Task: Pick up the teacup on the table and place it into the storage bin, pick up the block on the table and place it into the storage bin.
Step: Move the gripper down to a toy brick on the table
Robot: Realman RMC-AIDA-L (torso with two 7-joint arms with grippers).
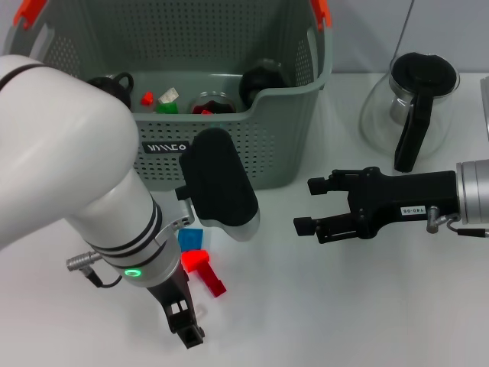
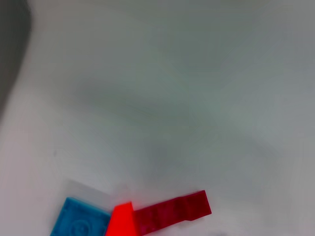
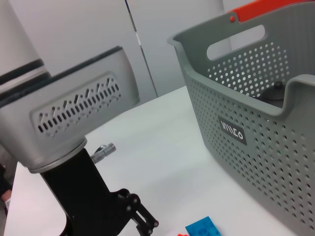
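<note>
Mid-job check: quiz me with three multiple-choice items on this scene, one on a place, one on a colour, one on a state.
1. Where do the loose blocks lie?
A. on the table in front of the storage bin
B. beside the glass pot
C. on the bin's rim

2. What colour is the block touching the red ones?
A. yellow
B. blue
C. white

3. How is the right pincer?
A. shut on a cup
B. open, holding nothing
C. inside the bin

Answers: A, the red blocks lie before the storage bin; B, the blue block adjoins them; B, the right pincer is spread, holding nothing.
</note>
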